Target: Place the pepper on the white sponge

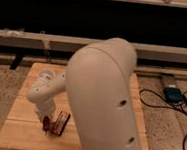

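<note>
My gripper is over the front left of the wooden table (20, 132), pointing down beside the snack bar. I cannot make out the pepper. My big beige arm (104, 101) fills the middle of the view. The white sponge is hidden behind the arm.
A flat dark snack bar in an orange-brown wrapper (61, 122) lies just right of my gripper's fingers. A blue device (173, 93) with black cables lies on the floor to the right. A dark wall with a rail runs behind the table.
</note>
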`<action>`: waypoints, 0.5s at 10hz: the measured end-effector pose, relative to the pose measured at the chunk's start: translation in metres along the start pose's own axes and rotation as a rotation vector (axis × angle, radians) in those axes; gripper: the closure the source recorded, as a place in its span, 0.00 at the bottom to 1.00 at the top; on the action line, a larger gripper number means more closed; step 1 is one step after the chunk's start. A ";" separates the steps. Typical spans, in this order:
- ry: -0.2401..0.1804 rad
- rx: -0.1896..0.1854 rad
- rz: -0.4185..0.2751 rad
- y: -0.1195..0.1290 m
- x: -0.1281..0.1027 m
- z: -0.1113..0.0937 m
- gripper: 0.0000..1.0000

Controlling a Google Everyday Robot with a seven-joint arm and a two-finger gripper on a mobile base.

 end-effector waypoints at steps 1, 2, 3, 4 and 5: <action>-0.006 -0.014 0.025 -0.015 0.008 -0.002 1.00; -0.016 -0.034 0.061 -0.032 0.013 -0.005 1.00; -0.026 -0.050 0.090 -0.043 0.014 -0.008 1.00; -0.035 -0.067 0.110 -0.049 0.014 -0.011 1.00; -0.041 -0.080 0.125 -0.053 0.013 -0.013 1.00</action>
